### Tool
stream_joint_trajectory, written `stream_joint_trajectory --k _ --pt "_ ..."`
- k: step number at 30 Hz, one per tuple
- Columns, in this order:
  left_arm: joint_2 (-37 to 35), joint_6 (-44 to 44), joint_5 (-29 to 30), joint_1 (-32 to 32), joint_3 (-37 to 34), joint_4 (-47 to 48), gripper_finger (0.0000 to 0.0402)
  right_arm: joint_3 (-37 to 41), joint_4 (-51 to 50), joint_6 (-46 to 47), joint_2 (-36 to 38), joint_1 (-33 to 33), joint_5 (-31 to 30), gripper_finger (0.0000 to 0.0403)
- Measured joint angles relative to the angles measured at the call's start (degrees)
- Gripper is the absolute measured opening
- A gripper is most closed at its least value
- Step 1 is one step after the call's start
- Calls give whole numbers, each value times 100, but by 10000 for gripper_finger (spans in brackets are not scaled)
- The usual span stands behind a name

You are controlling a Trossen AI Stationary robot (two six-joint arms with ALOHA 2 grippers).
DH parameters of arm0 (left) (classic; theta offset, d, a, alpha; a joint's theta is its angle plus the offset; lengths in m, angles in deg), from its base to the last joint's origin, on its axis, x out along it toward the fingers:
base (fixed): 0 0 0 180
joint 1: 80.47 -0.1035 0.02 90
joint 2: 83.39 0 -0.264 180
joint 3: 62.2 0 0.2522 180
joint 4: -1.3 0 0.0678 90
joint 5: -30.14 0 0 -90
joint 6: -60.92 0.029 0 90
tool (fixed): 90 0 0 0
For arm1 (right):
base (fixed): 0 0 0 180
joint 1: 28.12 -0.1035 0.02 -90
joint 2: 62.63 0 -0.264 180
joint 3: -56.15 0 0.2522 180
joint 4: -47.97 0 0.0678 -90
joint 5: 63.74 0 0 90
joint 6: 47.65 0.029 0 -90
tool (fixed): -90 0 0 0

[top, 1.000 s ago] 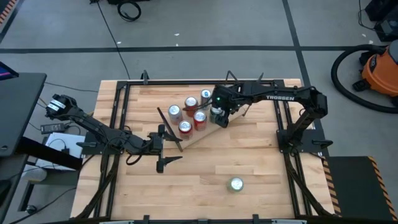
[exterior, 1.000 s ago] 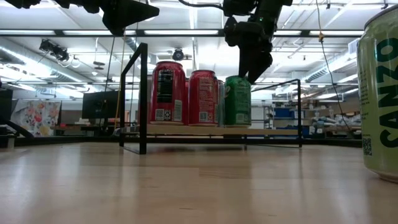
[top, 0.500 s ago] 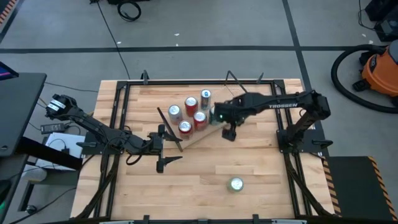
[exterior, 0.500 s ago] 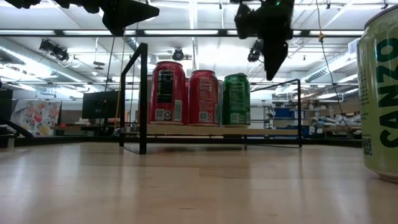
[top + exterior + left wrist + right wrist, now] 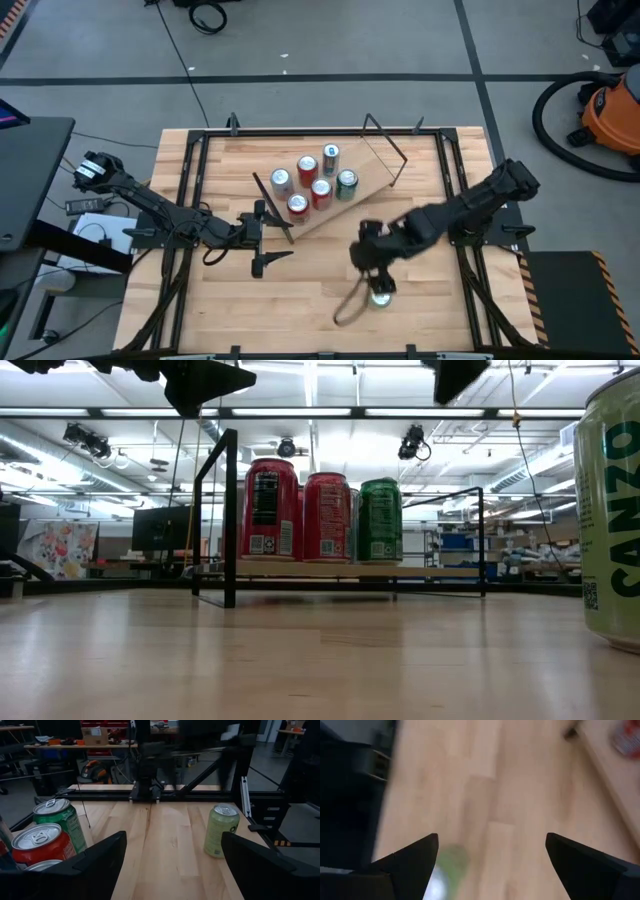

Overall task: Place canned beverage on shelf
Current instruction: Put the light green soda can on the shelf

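A workshop with ceiling strip lights is stretching behind the butcher-block desk. Six cans, red, silver and green, are already standing on the light-wood plank shelf with black rod ends. One pale green can lettered "SANZO" is waiting near the desk's front edge, under the right claw, fingers apart and empty. The left claw, also spread, is idling beside the shelf.

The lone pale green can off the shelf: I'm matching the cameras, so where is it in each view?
High view: the pale green can stands near the table's front edge, by the right gripper.
Low view: far right, cut off by the picture's edge.
Left wrist view: right of centre on bare tabletop.
Right wrist view: blurred green patch, low left.
Shared landmark: the shelf holding cans.
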Motion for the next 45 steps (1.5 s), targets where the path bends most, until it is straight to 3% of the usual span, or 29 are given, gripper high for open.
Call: stream_joint_trajectory --k 6,16,24,32,45 --pt "0 -29 0 -2 0 -14 336 9 559 205 -134 -666 -477 380" --pt "0 -29 0 -1 2 -47 336 85 281 -210 -744 -1200 -452 379" --pt "0 -28 0 0 2 -42 336 82 76 -239 -778 -1202 -283 377" --pt "0 -28 0 -2 2 -33 336 81 -34 -205 -991 -1200 5 349" --pt "0 -28 0 0 2 -33 336 74 -754 1071 -1062 -668 -153 322"
